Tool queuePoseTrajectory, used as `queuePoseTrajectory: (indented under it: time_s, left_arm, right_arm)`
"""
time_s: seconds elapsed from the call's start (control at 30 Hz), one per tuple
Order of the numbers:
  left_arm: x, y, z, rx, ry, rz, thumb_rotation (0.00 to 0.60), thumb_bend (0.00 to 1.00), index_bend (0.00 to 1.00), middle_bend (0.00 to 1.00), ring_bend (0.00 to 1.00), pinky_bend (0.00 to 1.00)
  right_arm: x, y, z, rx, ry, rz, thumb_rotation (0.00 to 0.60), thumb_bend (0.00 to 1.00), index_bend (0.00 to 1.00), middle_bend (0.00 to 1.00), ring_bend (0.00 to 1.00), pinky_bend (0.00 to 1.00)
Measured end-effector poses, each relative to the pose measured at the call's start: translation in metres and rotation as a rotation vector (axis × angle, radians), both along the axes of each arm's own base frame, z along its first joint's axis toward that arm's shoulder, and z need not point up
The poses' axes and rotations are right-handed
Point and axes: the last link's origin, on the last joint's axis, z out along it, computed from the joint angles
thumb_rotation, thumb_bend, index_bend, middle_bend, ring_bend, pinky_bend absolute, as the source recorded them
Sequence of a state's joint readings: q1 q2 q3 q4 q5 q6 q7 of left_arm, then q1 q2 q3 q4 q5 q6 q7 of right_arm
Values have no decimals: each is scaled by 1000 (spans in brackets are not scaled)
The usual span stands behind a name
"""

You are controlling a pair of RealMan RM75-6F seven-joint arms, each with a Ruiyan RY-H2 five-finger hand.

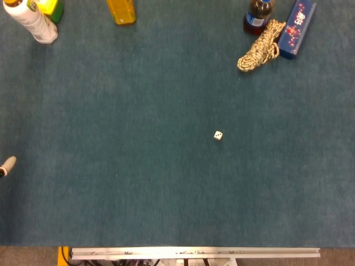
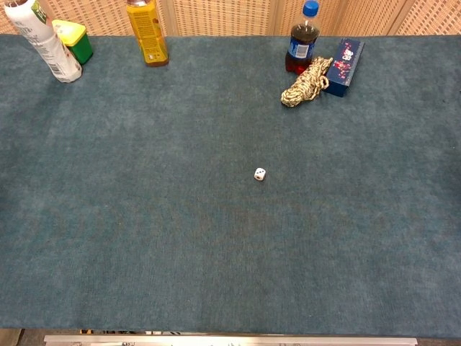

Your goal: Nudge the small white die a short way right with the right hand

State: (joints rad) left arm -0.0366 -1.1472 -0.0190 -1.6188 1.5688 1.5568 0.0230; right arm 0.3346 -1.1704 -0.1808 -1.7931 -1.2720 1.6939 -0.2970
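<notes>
The small white die [image 1: 218, 135] lies alone on the blue cloth near the middle of the table, and the chest view shows the die [image 2: 260, 174] too. Nothing touches it. My right hand appears in neither view. Of my left hand [image 1: 8, 164] only a pale fingertip pokes in at the left edge of the head view, far from the die; how its fingers lie is hidden.
Along the far edge stand a white bottle [image 2: 43, 40], a green and yellow tub [image 2: 74, 40], an orange bottle [image 2: 148, 32], a cola bottle [image 2: 301, 45], a coiled rope [image 2: 306, 81] and a blue box [image 2: 344, 66]. A metal rail [image 1: 194, 252] runs along the table's front.
</notes>
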Motion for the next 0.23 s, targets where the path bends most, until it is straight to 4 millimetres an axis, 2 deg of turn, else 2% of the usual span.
queuePoseTrajectory:
  time_s: [0.23]
  left_arm:
    - [-1, 1, -1, 0, 1, 3, 600, 135, 0, 0, 0, 0]
  right_arm:
    - [-13, 15, 11, -22, -16, -54, 600, 304, 194, 267, 204, 324]
